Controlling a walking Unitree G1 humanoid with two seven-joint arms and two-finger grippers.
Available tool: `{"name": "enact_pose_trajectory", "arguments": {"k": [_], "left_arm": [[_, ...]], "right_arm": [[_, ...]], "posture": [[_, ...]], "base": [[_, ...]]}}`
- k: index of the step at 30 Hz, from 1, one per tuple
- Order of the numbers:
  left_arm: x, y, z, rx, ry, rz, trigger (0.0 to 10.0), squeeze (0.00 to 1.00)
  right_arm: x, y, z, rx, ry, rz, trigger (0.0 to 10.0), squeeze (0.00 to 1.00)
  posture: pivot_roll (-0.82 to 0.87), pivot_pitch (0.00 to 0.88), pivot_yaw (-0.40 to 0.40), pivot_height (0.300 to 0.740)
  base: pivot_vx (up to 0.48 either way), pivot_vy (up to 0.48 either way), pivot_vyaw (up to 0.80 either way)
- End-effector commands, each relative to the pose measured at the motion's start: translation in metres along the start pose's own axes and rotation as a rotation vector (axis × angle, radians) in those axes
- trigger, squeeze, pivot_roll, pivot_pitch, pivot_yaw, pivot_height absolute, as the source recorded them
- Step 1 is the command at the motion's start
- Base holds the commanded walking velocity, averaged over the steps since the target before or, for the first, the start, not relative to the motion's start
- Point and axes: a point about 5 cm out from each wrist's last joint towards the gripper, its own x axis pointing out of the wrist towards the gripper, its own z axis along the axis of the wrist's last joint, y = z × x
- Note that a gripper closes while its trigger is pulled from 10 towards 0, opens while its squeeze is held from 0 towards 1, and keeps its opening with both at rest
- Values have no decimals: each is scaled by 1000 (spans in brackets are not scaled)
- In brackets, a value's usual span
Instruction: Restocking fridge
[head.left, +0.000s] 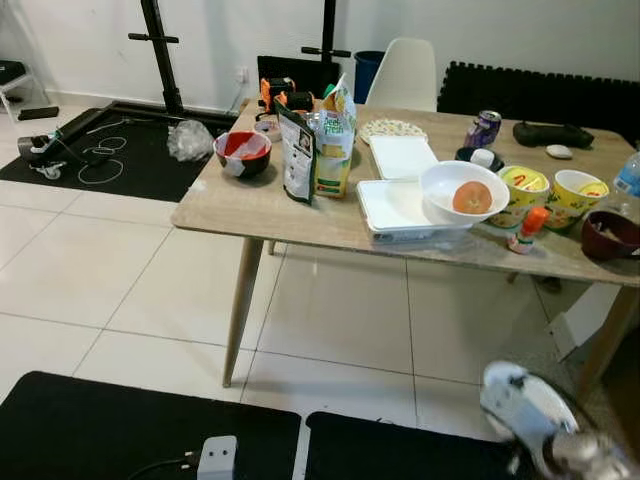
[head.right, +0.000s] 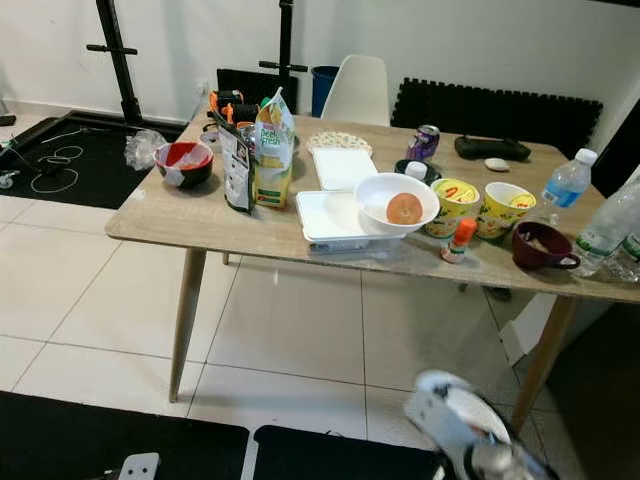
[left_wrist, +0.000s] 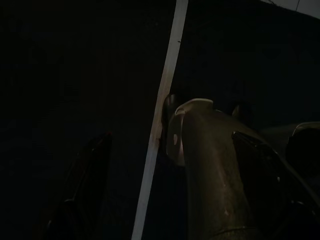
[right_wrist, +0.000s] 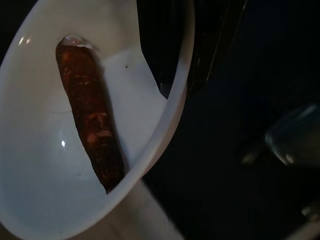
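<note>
At the lower right of the head views, the right gripper (right_wrist: 197, 65) carries a white bowl (right_wrist: 45, 200), its fingers (right_wrist: 215, 45) pinching the rim. A dark red sausage (right_wrist: 90, 112) lies loose inside. The bowl looks tilted, so a jolt while walking could roll the sausage out or slip the rim free. The left gripper (left_wrist: 165, 165) hangs in shadow; its fingers cannot be judged. Across the frame's middle stands the table (head.left: 250, 215), crowded with food.

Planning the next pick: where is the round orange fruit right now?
The round orange fruit lies in the white bowl at the table's middle front, beside the yellow cups.
</note>
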Motion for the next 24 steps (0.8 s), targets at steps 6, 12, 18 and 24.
{"name": "enact_pose_trajectory", "arguments": {"k": [6,12,18,24], "left_arm": [[-1,6,0,22,13,9,10000,0],[-2,9,0,40,16,13,10000,0],[-2,13,4,58,9,20,10000,0],[-1,11,8,73,0,16,10000,0]], "right_arm": [[6,28,-35,161,98,-74,10000,0],[6,37,-49,193,164,-185,10000,0],[10,60,-58,318,195,-184,10000,0],[12,79,-65,372,239,-167,10000,0]], "posture": [[-5,0,-33,740],[-1,0,-29,740],[3,0,-25,740],[5,0,-24,740]], "base": [[0,0,0],[0,0,0],[0,0,0],[0,0,-400]]}}
